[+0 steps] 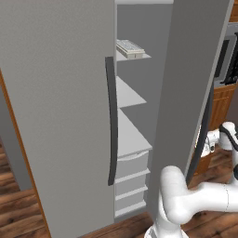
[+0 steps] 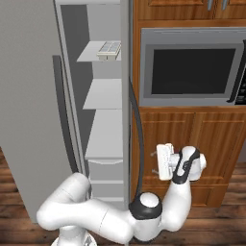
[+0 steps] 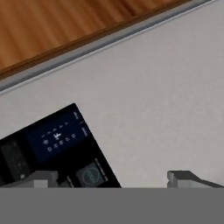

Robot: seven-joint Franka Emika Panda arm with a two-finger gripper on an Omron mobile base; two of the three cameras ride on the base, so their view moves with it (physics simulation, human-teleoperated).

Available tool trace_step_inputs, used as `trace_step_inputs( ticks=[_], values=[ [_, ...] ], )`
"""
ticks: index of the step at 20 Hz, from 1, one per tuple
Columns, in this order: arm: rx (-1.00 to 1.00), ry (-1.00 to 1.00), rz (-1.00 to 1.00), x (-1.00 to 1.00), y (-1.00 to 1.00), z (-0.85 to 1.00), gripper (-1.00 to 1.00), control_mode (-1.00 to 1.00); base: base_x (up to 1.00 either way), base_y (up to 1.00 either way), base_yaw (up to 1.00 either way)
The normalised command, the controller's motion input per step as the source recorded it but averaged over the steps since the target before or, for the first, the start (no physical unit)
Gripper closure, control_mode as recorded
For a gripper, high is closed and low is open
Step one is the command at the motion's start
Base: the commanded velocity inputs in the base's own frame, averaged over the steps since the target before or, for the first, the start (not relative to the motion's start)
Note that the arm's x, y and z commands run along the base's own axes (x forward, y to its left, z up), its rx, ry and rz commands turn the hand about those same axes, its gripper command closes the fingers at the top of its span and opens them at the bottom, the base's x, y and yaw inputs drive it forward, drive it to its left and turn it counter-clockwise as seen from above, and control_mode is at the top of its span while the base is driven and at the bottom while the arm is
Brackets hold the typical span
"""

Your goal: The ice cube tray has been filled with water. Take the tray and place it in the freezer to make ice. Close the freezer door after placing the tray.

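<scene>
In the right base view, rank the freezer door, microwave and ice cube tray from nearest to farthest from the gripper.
1. Freezer door: open, edge-on, just left of the open gripper.
2. Microwave: above it, in the wooden cabinets.
3. Ice cube tray: top freezer shelf, beyond the door.

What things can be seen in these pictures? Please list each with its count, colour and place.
tray: one, white with pale cells, on the top shelf inside the freezer.
freezer: one, grey with white shelves and drawers, open, in the middle of both base views.
freezer door: one, grey, swung open, at the right of the opening; dark curved handle.
panel: one, black, on the door's outer face, in the hand view.
wide door: one, grey with a dark handle, shut, left of the freezer.
microwave: one, grey with a black window, set in the cabinets.
cabinets: brown wood, right of the freezer.
floor: brown wood.
arm: one, white.
tool: one, open, holds nothing, facing the door's outer face.
</scene>
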Motion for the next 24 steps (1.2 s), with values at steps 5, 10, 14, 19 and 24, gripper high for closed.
trace_step_inputs(
  ticks=[5,10,14,19,24],
  values=[
    [0.05,-0.03,0.07,-0.29,0.35,-0.17,-1.0,-1.0,0.0,0.0,0.0],
    [0.02,-0.07,0.07,-0.32,0.59,-0.23,-1.0,-1.0,0.0,0.0,0.0],
    [0.0,-0.1,0.08,-0.44,0.69,-0.17,-1.0,-1.0,0.0,0.0,0.0],
    [0.0,-0.13,0.06,-0.41,0.74,-0.02,-1.0,-1.0,0.0,0.0,0.0],
    [0.01,-0.27,0.0,-0.26,0.77,0.0,-1.0,-1.0,0.0,0.0,0.0]
  ],
)
